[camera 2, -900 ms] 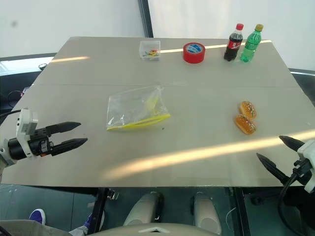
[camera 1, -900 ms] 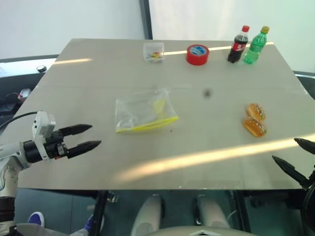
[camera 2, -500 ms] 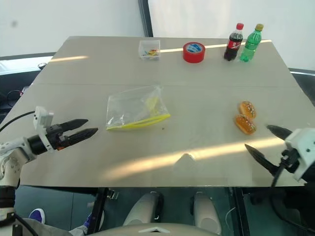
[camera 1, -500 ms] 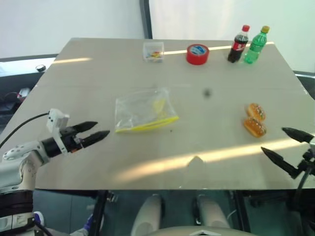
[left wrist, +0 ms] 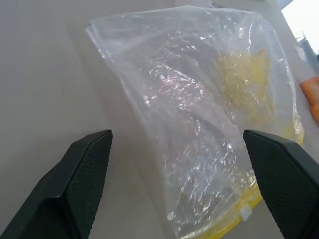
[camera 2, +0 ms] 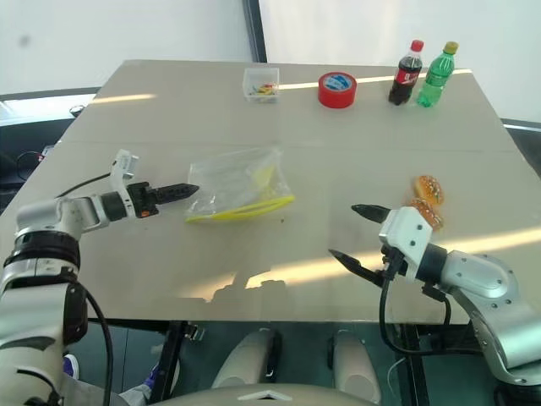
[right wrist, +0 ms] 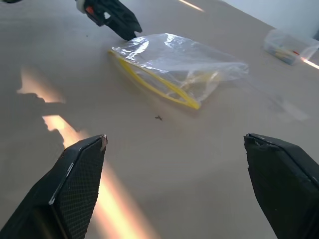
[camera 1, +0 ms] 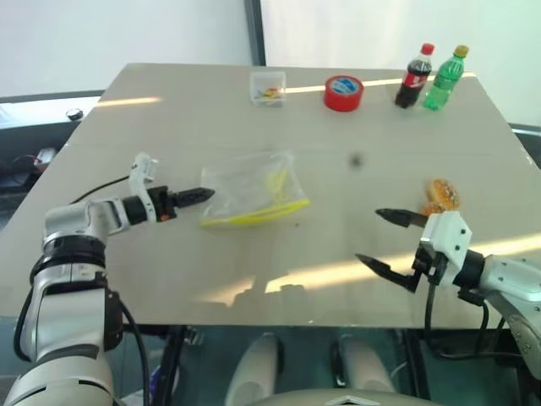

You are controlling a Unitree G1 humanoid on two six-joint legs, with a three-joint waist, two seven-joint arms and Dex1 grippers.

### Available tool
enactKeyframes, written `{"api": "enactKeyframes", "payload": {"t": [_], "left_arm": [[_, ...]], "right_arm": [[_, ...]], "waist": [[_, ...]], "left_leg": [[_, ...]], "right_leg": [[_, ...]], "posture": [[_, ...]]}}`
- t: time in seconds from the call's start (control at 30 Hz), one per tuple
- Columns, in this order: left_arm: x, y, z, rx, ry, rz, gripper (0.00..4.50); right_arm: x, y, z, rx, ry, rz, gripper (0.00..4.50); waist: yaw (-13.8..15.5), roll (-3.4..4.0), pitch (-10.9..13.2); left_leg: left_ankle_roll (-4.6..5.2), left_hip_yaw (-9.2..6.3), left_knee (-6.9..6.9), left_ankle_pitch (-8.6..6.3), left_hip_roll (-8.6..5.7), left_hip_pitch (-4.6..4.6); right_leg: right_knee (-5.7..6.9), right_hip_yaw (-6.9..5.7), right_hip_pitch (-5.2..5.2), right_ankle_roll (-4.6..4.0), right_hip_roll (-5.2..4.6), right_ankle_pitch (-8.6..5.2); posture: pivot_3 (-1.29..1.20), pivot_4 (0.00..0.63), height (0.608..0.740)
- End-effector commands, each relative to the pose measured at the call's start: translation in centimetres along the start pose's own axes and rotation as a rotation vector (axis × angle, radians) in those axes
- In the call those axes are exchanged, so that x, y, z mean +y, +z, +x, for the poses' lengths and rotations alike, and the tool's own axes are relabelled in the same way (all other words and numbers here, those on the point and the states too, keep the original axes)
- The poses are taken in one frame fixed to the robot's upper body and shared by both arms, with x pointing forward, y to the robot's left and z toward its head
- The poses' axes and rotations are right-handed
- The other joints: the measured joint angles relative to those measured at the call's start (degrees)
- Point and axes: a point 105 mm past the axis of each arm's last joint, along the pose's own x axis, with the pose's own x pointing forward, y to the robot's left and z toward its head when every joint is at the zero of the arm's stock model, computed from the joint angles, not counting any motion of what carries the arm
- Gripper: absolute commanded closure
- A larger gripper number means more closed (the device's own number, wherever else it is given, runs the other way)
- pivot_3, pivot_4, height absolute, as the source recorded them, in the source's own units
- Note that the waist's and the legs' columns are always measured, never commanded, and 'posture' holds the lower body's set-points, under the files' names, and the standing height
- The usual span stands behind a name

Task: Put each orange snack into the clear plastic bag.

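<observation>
Beside the clear plastic bag (camera 1: pixel 252 188), the left gripper (camera 1: pixel 196 195) has moved in, fingers spread. Across the table (camera 1: pixel 338 127), the right gripper (camera 1: pixel 387 239) (also spread wide) now sits nearer the orange snacks (camera 1: pixel 440 194).

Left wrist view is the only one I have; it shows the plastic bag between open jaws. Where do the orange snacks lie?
Observer: The two orange snacks lie close together on the right part of the table, well apart from the bag.
Operator: Does the right arm hold one of them?
Observer: No. The right gripper is just beside the snacks, its jaws open and empty, pointing toward the bag.
</observation>
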Motion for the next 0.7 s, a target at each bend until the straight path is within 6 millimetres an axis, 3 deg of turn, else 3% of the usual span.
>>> {"api": "enactKeyframes", "payload": {"t": [0.03,0.13,0.23,0.3,0.43,0.47,0.7], "left_arm": [[-1.9,-2.3,2.2,0.110,-0.187,-0.155,0.06],[-2.0,-3.8,3.0,0.167,-0.208,-0.205,0.06],[-2.1,-4.5,3.7,0.185,-0.220,-0.231,1.35],[-2.4,-4.5,4.2,0.166,-0.235,-0.274,2.46],[-3.6,-3.3,4.2,0.114,-0.292,-0.371,4.20],[-4.0,-2.9,4.1,0.104,-0.312,-0.391,4.44],[-8.5,1.5,2.4,-0.007,-0.501,-0.504,4.44]], "right_arm": [[0.2,0.5,0.3,-0.015,0.013,-0.054,0.00],[0.1,0.4,0.1,-0.009,-0.001,-0.058,0.00],[0.1,0.3,0.0,0.000,-0.011,-0.073,0.00],[0.0,0.4,0.1,-0.005,-0.035,-0.086,0.00],[-0.7,0.2,0.7,0.018,-0.097,-0.195,0.00],[-0.8,0.1,1.0,0.023,-0.104,-0.218,0.00],[-2.7,0.5,4.9,0.054,-0.200,-0.514,0.00]], "waist": [[0.11,0.00,0.00],[-0.34,0.00,0.00],[-0.67,0.02,-0.01],[-0.69,0.01,-0.01],[-0.56,0.05,-0.03],[-0.51,0.06,-0.04],[-1.65,-0.07,0.04]], "left_leg": [[0.00,-0.02,0.06,0.00,-0.07,-0.07],[0.01,-0.06,0.09,0.00,-0.10,-0.10],[0.00,-0.06,0.08,0.00,-0.06,-0.06],[0.00,-0.09,0.09,0.01,-0.04,-0.05],[0.00,-0.12,0.15,0.01,-0.06,0.03],[0.00,-0.12,0.15,0.01,-0.06,0.08],[-0.10,-0.47,0.21,0.07,-0.04,-0.25]], "right_leg": [[0.00,-0.08,0.00,0.00,-0.02,0.00],[0.01,-0.13,0.01,0.01,-0.03,-0.01],[0.09,-0.12,0.00,0.00,-0.01,-0.01],[0.16,-0.12,-0.01,0.01,-0.01,-0.01],[0.28,-0.13,0.03,0.01,-0.01,-0.02],[0.31,-0.14,0.04,0.02,0.00,-0.02],[0.37,-0.12,-0.30,0.01,0.02,-0.01]], "posture": [[0.00,0.150,0.740],[0.00,0.150,0.740],[0.00,0.150,0.740],[0.00,0.150,0.740],[0.00,0.150,0.740],[0.00,0.150,0.740],[0.00,0.150,0.740]]}}
